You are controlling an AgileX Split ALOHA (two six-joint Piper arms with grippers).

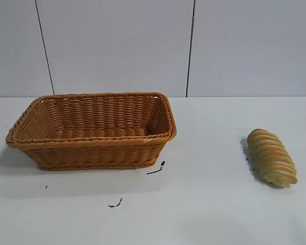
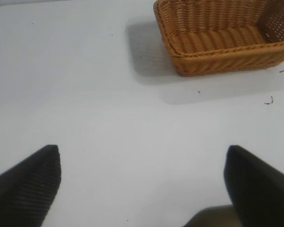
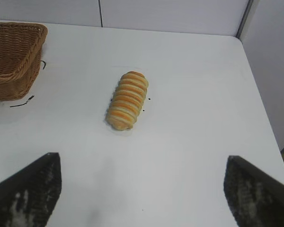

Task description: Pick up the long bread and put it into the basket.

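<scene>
The long bread (image 1: 272, 157) lies on the table (image 1: 204, 204), well apart from the empty basket (image 1: 92, 130), so the wide-open, empty right tool (image 3: 142, 189) must first reach it.

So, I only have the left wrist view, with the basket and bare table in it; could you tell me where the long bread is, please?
Observer: The long bread lies on the table, well to the right of the basket in the exterior view, not touching it.
Operator: Thank you. Is the right gripper holding it?
Observer: No. The right gripper is short of the loaf, jaws wide open with only table between them.
Operator: And is anything inside the basket?
Observer: Its far end, cut off in your view, is empty too, as the exterior view shows.
</scene>
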